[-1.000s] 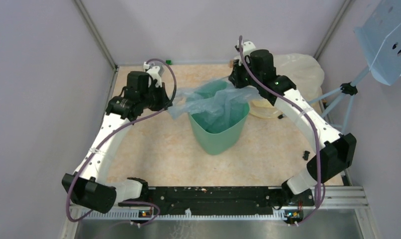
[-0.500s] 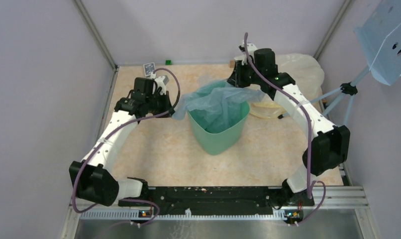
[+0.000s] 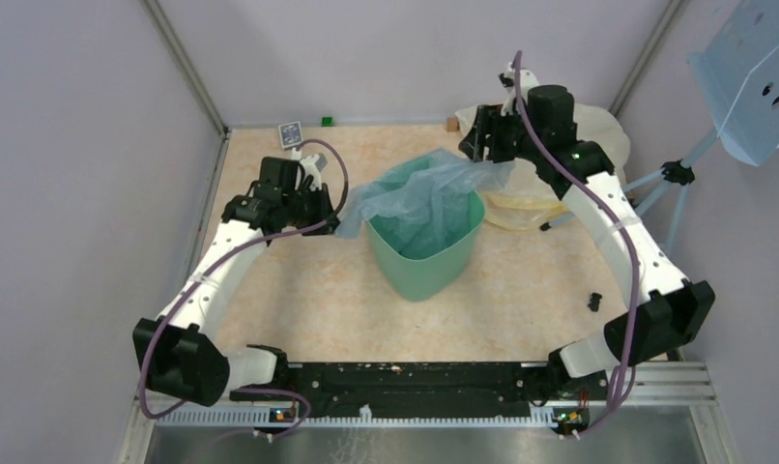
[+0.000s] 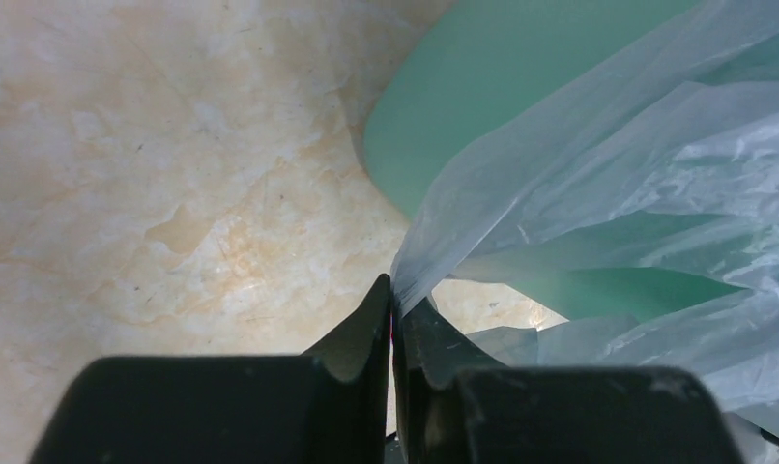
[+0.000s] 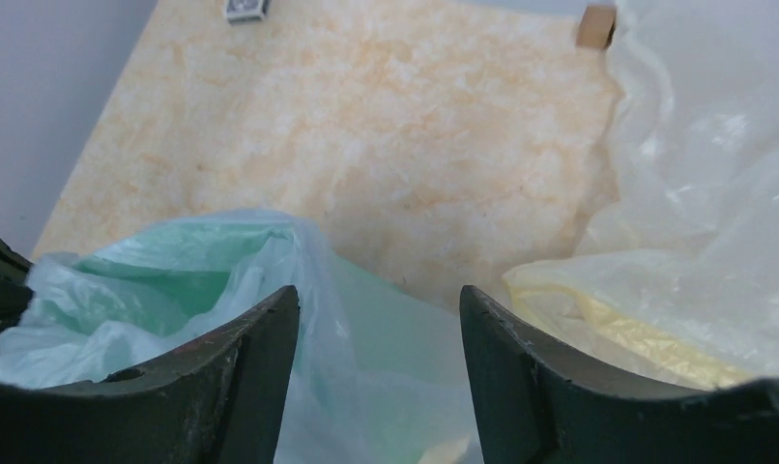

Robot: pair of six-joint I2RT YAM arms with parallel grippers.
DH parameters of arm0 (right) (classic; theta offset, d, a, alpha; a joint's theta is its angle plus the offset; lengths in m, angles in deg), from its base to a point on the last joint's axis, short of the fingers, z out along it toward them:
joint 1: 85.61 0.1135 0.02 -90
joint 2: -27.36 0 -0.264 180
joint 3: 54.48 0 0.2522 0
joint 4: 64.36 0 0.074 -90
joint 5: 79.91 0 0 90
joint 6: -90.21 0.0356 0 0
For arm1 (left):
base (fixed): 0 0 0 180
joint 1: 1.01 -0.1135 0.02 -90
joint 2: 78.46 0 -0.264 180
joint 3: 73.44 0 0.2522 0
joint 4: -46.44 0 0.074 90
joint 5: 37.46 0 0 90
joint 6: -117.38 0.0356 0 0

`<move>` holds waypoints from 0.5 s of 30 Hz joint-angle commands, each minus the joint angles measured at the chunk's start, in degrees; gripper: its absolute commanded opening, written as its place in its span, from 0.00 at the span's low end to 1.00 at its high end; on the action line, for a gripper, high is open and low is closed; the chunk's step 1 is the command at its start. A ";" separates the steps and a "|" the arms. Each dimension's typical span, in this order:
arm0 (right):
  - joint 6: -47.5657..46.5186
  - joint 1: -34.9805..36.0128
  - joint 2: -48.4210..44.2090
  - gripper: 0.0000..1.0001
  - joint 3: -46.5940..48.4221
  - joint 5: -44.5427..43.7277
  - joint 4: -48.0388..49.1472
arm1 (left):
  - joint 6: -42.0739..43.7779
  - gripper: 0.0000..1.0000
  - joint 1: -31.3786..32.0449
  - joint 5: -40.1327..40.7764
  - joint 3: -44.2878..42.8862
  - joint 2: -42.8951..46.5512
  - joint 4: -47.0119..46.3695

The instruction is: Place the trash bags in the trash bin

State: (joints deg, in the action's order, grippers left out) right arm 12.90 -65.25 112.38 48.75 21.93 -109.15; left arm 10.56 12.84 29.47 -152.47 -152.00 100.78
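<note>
My left hand [image 4: 393, 302], fingers all but together, pinching an edge of the pale blue bag [image 3: 419, 188], my right hand [image 5: 378, 295] spread wide above it, holding nothing, bag draped into the mint-green bin [image 3: 429, 266], centre frame on the bench [image 3: 299, 290]

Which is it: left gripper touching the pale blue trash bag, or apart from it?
Touching. The left wrist view shows a corner of the trash bag pinched between the nearly closed tips of the left gripper, with no gap.
</note>
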 commanded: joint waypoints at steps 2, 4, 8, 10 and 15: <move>-0.07 -1.02 -7.39 0.61 3.32 -0.30 -0.73 | -2.45 0.19 -0.57 5.98 -3.59 6.47 1.42; -0.40 -1.01 -9.20 0.59 1.49 2.35 -0.98 | -2.81 0.26 -0.74 6.49 -3.86 8.55 1.91; 0.23 -1.02 -12.27 0.54 -2.61 4.14 -0.96 | -3.50 0.46 -0.88 7.58 -5.49 11.95 4.44; 0.46 -1.02 -13.81 0.51 -4.75 3.84 -0.89 | -4.08 0.53 -0.88 7.84 -6.04 13.24 5.54; 1.14 -0.99 -17.26 0.54 -9.00 0.98 0.22 | -7.26 0.81 -0.93 8.94 -5.09 17.20 6.27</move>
State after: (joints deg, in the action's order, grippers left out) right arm 13.17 -65.92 98.02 41.91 24.64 -109.67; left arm 6.26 12.20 36.70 -156.65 -137.50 105.76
